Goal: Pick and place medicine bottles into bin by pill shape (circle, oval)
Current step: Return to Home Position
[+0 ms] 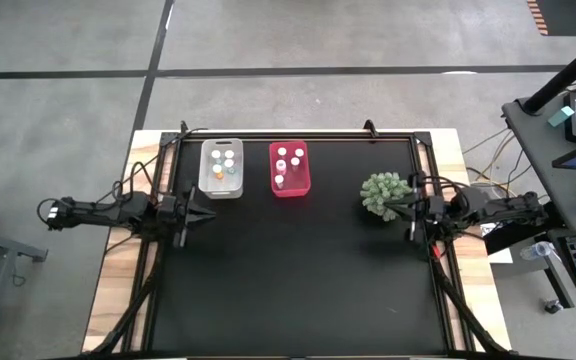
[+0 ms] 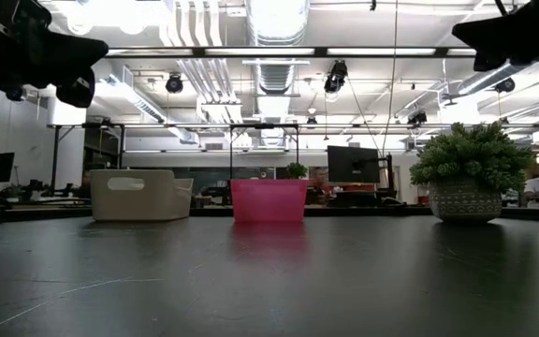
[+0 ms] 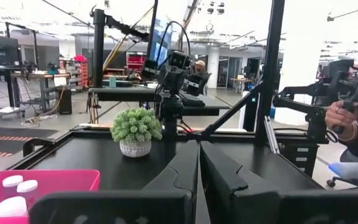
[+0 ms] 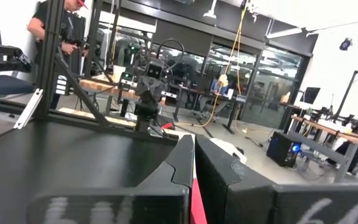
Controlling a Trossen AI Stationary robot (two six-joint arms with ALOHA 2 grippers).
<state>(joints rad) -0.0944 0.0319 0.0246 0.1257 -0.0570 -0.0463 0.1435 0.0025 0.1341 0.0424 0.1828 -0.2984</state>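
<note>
Two bins stand side by side at the table's far middle. The clear-whitish bin (image 1: pixel 222 167) (image 2: pixel 141 195) holds several white-capped medicine bottles (image 1: pixel 224 160), one of them amber. The red bin (image 1: pixel 289 168) (image 2: pixel 269 200) (image 3: pixel 48 179) also holds several bottles (image 1: pixel 288 160) (image 3: pixel 17 186). My left gripper (image 1: pixel 210 210) (image 3: pixel 199 155) hovers shut and empty at the left edge, just near of the clear bin. My right gripper (image 1: pixel 414 212) (image 4: pixel 193 149) hovers shut and empty at the right edge.
A green spiky plant in a small pot (image 1: pixel 386 194) (image 2: pixel 471 173) (image 3: pixel 135 127) stands on the table right beside my right gripper. A dark frame runs around the black table top (image 1: pixel 298 280). People show beyond the table, one with a hand (image 3: pixel 339 117) on a device.
</note>
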